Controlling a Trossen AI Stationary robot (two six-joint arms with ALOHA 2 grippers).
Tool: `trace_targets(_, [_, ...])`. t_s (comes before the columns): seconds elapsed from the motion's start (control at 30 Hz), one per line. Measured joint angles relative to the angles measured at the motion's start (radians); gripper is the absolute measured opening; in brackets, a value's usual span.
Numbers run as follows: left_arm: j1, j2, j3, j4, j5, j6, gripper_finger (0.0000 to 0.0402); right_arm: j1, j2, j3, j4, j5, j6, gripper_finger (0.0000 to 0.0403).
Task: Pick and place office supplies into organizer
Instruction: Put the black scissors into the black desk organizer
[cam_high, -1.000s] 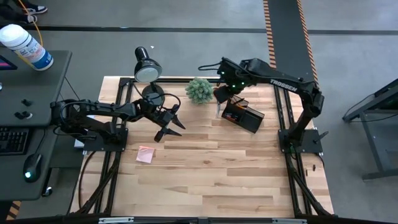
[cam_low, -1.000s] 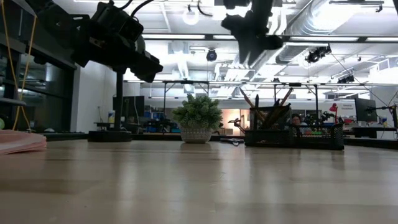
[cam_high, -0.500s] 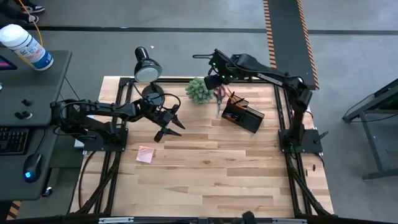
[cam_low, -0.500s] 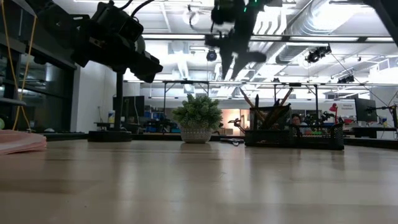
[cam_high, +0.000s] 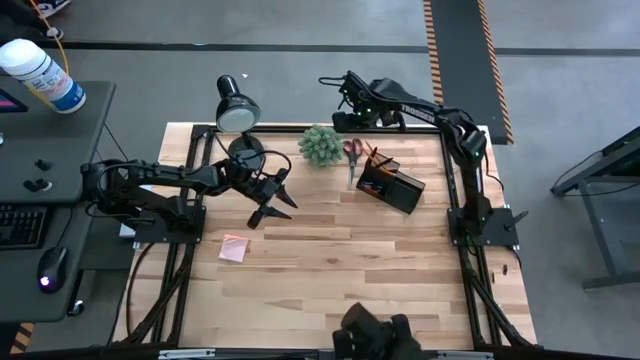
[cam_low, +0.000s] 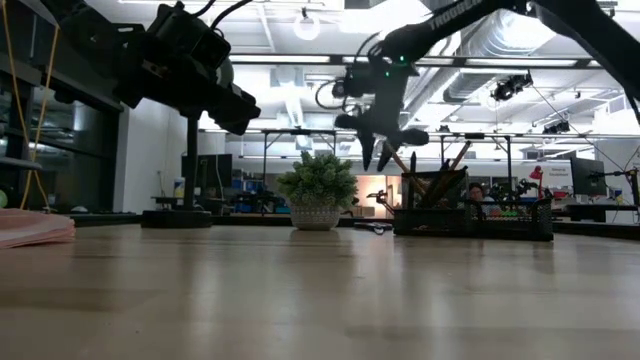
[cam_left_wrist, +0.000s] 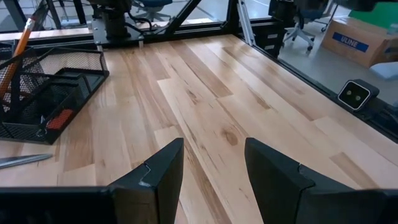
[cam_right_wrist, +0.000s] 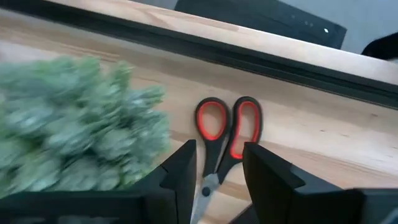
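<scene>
The pink sticky-note pad (cam_high: 234, 248) lies nearest, alone on the front left of the table (cam_high: 330, 290). Just behind it the left gripper (cam_high: 276, 198) hangs above the wood, fingers partly open and holding nothing.

Farther back the right gripper (cam_high: 347, 92) hovers over the table's far edge, its fingers (cam_right_wrist: 181, 171) parted and empty, lined up over the red-handled scissors (cam_high: 352, 152). These lie flat between the green plant (cam_high: 321, 145) and the black organizer (cam_high: 391, 184), which already holds pens.

The risk, as I judge it, lies in that narrow gap. A descent slightly off could brush the plant and shove it, or knock the organizer. Flat scissors offer little to grip, so the fingers may skid off the handles or pivot the blades; how close these lie to the organizer is hard to tell.

The lamp (cam_high: 236, 112) stands at the back left, clear of the reach.
</scene>
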Motion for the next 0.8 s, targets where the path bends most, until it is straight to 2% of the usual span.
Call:
trace_targets(0.33, [0.0,0.0,0.0,0.0,0.0,0.0,0.016,-0.054,0.041,0.0,-0.005,-0.004,-0.032,0.0121])
trace_targets(0.8, [0.0,0.0,0.0,0.0,0.0,0.001,0.016,-0.06,0.137,-0.001,-0.006,-0.001,-0.08,0.0121])
